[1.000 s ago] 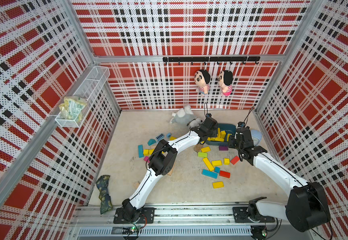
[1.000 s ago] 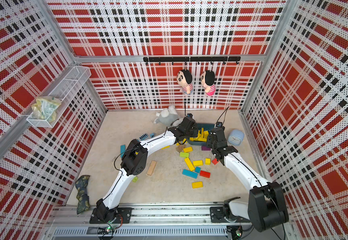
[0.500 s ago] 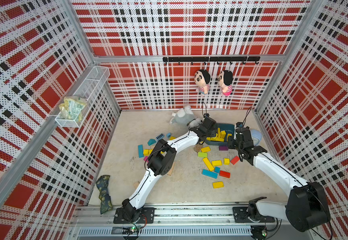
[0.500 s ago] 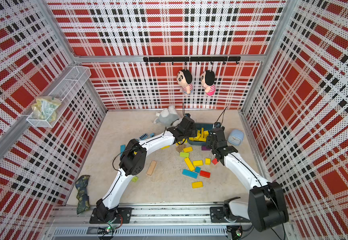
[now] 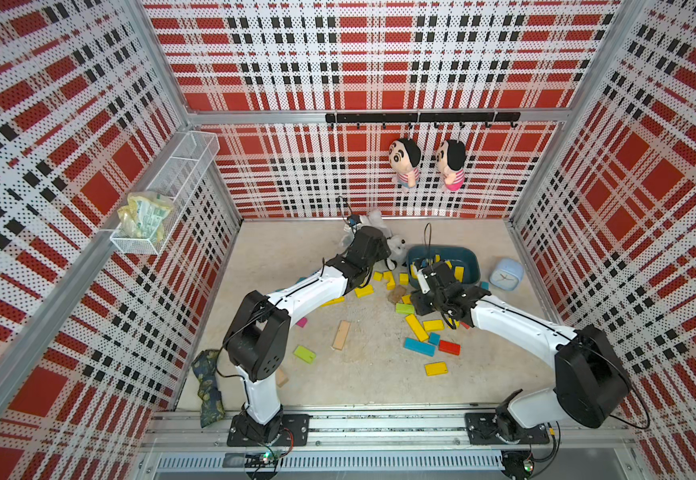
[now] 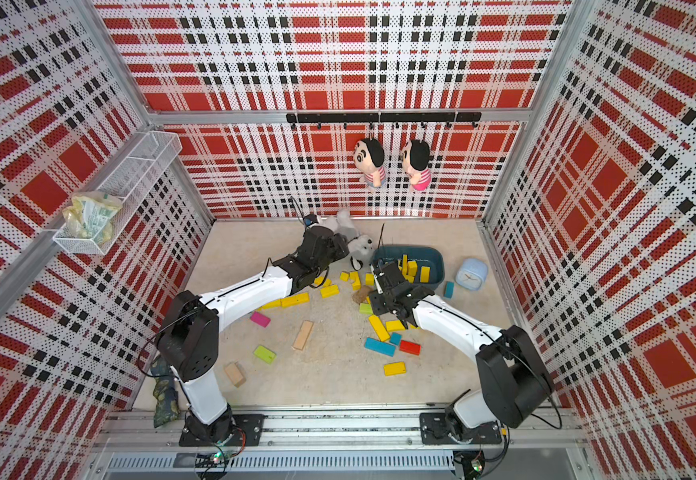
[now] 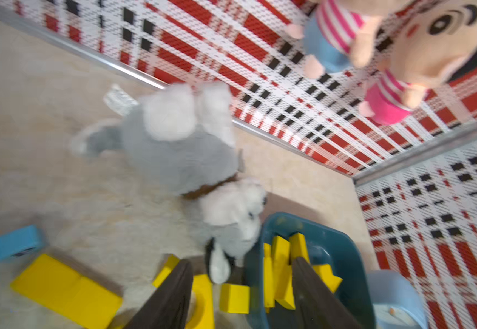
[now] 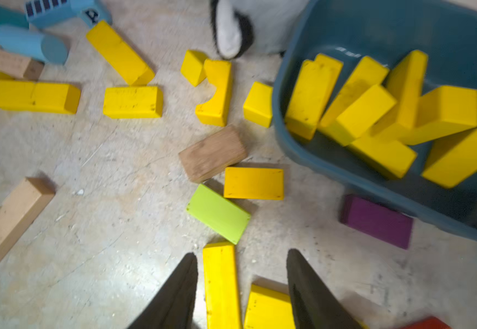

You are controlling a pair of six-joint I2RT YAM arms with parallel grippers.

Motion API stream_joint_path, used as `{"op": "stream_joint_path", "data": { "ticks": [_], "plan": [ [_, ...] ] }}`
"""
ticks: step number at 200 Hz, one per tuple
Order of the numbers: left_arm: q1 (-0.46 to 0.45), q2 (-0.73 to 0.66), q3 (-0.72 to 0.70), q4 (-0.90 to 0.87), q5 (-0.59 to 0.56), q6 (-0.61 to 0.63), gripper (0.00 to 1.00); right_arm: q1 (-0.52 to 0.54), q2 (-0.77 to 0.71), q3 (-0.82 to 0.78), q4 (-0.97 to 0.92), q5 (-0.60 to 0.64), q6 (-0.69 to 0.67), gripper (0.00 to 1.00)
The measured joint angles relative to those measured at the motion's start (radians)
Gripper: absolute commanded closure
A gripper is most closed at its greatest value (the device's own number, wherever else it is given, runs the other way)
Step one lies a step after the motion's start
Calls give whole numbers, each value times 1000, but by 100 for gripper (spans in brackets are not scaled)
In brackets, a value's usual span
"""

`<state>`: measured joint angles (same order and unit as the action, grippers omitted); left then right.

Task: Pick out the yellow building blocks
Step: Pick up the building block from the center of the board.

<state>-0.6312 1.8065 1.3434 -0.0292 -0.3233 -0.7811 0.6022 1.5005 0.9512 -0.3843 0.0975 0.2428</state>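
Several yellow building blocks (image 8: 362,114) lie piled in the blue bin (image 5: 469,254). More lie loose on the floor left of the bin (image 6: 433,259): bars, cubes and a notched piece (image 8: 217,94). My left gripper (image 7: 243,259) is open beside the bin's left rim, above a yellow cube (image 7: 234,299), holding nothing. My right gripper (image 8: 241,253) is open and empty over the floor. A long yellow bar (image 8: 220,284) and a yellow brick (image 8: 268,307) lie below, between its fingers. Both top views show that bar (image 5: 416,328), and a lone yellow brick (image 5: 435,368) nearer the front.
A grey-white plush dog (image 5: 396,245) lies against the bin's far left side. A pale blue clock (image 5: 506,274) stands right of the bin. Lime-green bricks (image 5: 304,354), a wood plank (image 5: 341,334), and cyan (image 5: 419,346), red (image 5: 449,347) and purple (image 8: 377,220) blocks lie scattered.
Both grippers have left the bin. The left one moved left toward the plush dog. The right one moved left and nearer, over the loose blocks.
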Motion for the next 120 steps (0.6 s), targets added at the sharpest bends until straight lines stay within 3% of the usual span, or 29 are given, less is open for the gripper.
{"op": "stream_joint_path", "data": {
  "ticks": [37, 120],
  "plan": [
    [28, -34, -99, -4, -28, -41, 41, 35, 97, 27, -81, -31, -36, 45],
    [42, -101, -153, -1, -52, -82, 41, 37, 214, 58, -159, -42, -63, 49]
  ]
}}
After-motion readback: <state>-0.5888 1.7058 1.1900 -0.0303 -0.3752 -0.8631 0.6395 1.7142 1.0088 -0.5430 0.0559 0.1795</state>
